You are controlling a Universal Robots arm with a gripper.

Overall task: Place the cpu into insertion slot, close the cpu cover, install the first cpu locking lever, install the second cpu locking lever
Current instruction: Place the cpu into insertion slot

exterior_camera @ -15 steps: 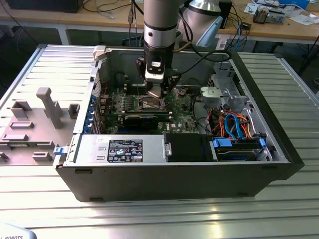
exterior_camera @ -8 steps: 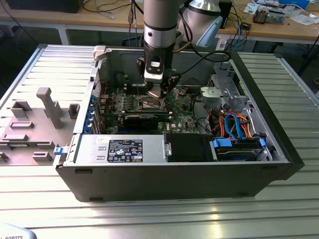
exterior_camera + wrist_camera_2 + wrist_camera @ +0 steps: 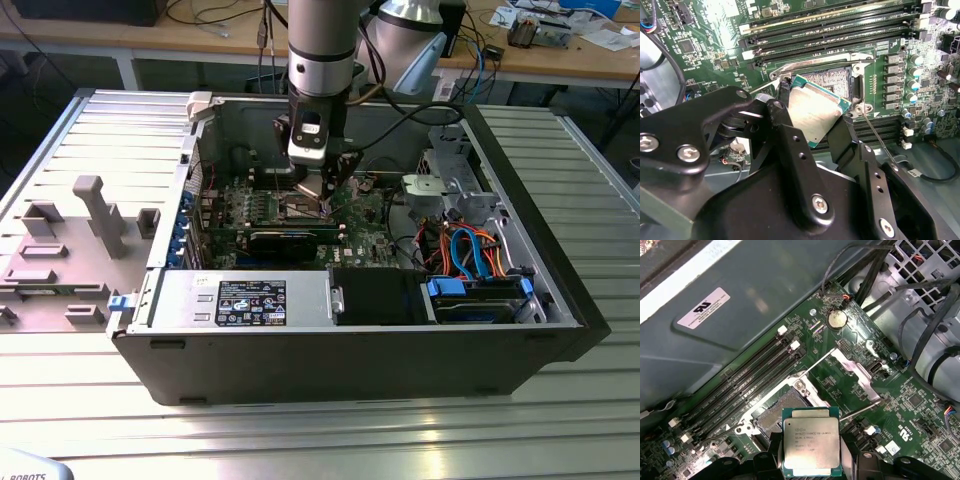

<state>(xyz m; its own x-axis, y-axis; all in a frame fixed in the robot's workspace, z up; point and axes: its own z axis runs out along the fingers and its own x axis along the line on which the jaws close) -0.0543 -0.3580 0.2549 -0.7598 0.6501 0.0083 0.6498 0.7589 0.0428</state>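
Gripper (image 3: 812, 119) pinches cpu (image 3: 811, 442) by 2 opp. edges, prob. to keep its underside free. Cpu hangs just over insertion slot (image 3: 774, 414), not seated yet; slot contacts bare.

Exterior view is set high and well back, angled down into the open computer case (image 3: 300, 360); the whole case is seen. Both wrist views are held close over the motherboard (image 3: 705, 50), angled down at different angles. Shared by both: cpu (image 3: 811, 446), insertion slot (image 3: 772, 414).
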